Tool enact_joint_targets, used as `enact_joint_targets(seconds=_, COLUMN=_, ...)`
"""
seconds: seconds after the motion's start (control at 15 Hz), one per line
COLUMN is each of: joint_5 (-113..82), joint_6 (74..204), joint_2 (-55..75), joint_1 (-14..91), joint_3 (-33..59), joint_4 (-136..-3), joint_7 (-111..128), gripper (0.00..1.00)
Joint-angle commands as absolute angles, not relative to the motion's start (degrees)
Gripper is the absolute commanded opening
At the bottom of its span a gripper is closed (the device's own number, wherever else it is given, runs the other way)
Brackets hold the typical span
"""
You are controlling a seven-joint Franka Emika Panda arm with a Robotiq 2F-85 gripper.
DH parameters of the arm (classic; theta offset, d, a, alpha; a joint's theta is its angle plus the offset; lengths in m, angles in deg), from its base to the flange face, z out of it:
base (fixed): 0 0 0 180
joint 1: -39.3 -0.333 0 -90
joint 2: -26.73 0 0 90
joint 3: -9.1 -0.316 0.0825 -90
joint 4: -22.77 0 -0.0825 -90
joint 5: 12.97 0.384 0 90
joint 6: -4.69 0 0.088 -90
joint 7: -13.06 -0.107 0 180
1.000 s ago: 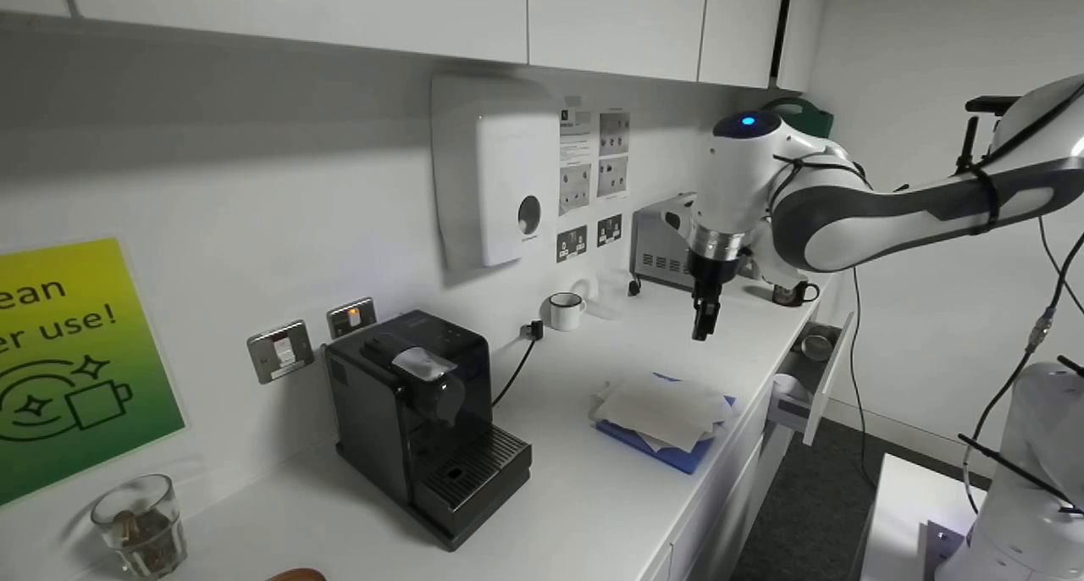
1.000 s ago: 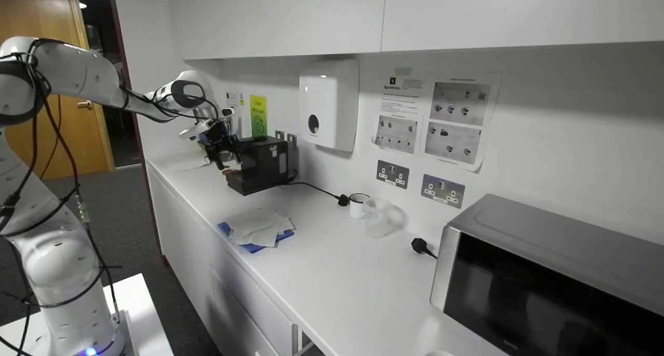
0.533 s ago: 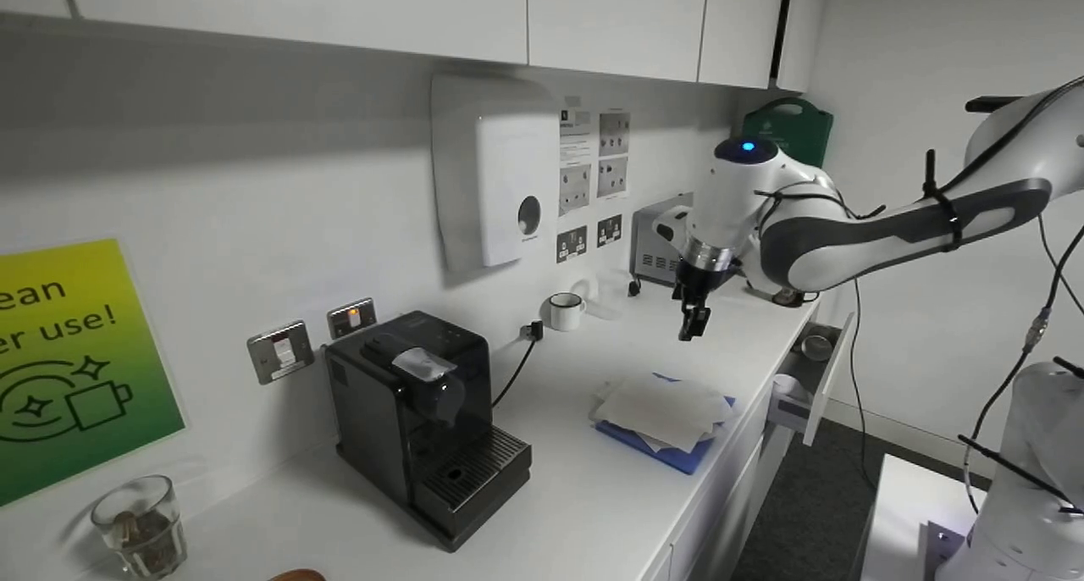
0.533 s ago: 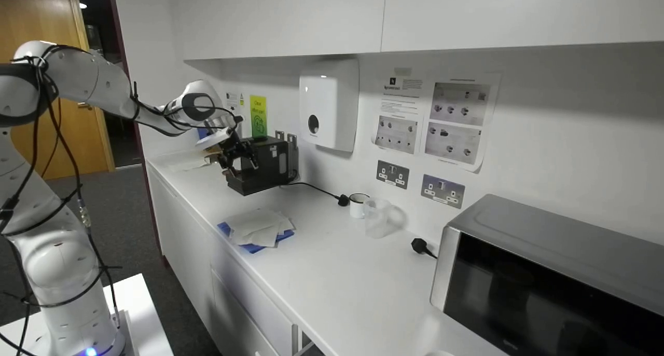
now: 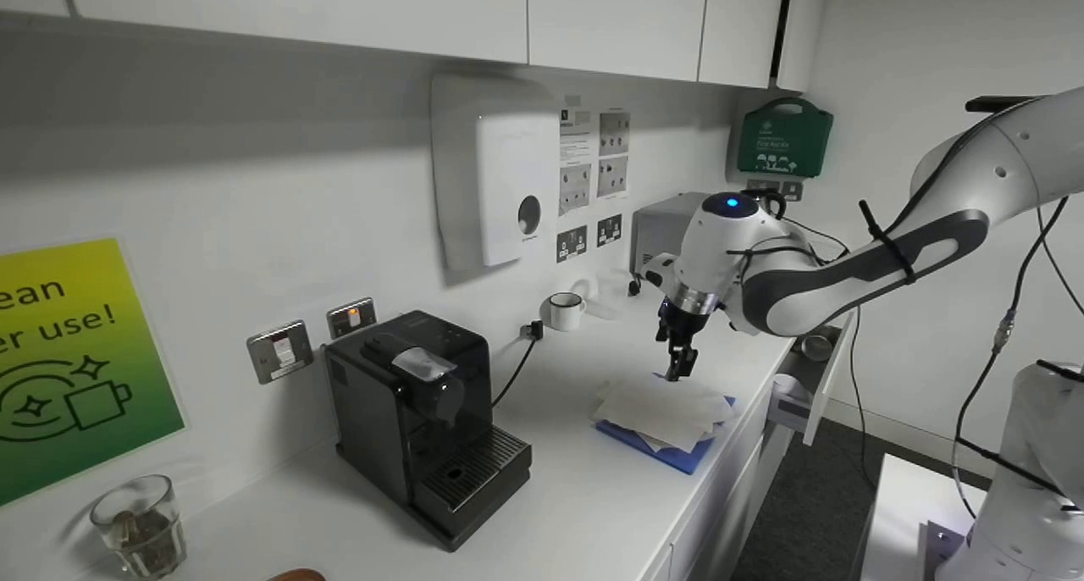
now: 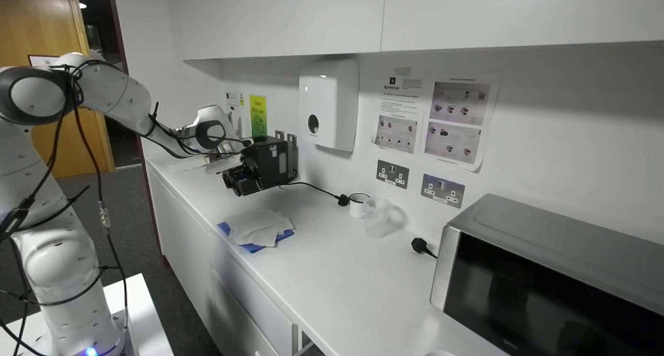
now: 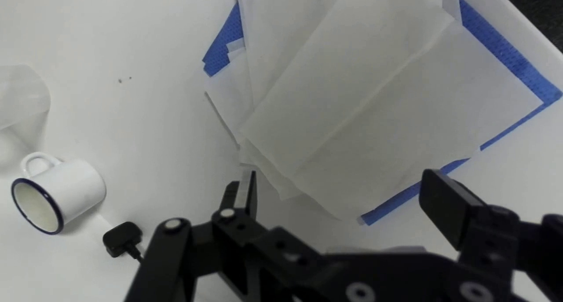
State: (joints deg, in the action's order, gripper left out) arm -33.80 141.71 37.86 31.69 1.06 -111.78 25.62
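Note:
My gripper (image 7: 341,178) is open, its two black fingers (image 7: 444,205) wide apart with nothing held between them. Beneath it on the white counter lies a loose stack of thin white paper sheets (image 7: 352,99), spread over a blue cloth or mat (image 7: 506,44) whose edges stick out. In an exterior view the gripper (image 5: 680,367) hangs above the far side of these papers (image 5: 665,412), apparently without contact. Elsewhere the gripper (image 6: 243,182) appears dark against the black coffee machine (image 6: 275,161), so its fingers blend in there. A white enamel mug (image 7: 74,185) with a dark rim stands off to one side.
Near the mug are a black plug (image 7: 122,238) and a translucent container (image 6: 377,218). A microwave (image 6: 544,283) and a glass (image 5: 140,530) also occupy the counter. An open drawer (image 5: 826,386) juts from its front. Wall cabinets (image 6: 467,18) and a dispenser (image 6: 329,107) overhang it.
The arm has come down and reached further over the counter, bringing the gripper lower, closer to the paper stack, with a changed tilt. Papers and mug have not moved. The gripper has stayed open.

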Motion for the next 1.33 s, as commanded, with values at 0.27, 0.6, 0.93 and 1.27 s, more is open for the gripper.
enact_joint_targets(seconds=0.27, joint_5=-30.15, joint_6=149.45, joint_2=38.21, joint_1=30.92, joint_3=0.72, joint_4=-118.46, joint_7=24.59, gripper=1.0)
enact_joint_targets(seconds=0.6, joint_5=-30.79, joint_6=147.46, joint_2=37.04, joint_1=31.05, joint_3=0.19, joint_4=-116.98, joint_7=23.83, gripper=1.0)
enact_joint_targets(seconds=0.93, joint_5=-29.9, joint_6=145.39, joint_2=36.78, joint_1=30.52, joint_3=-0.15, joint_4=-116.23, joint_7=24.32, gripper=1.0)
enact_joint_targets(seconds=1.27, joint_5=-24.47, joint_6=141.94, joint_2=35.71, joint_1=30.02, joint_3=0.44, joint_4=-116.81, joint_7=25.68, gripper=1.0)
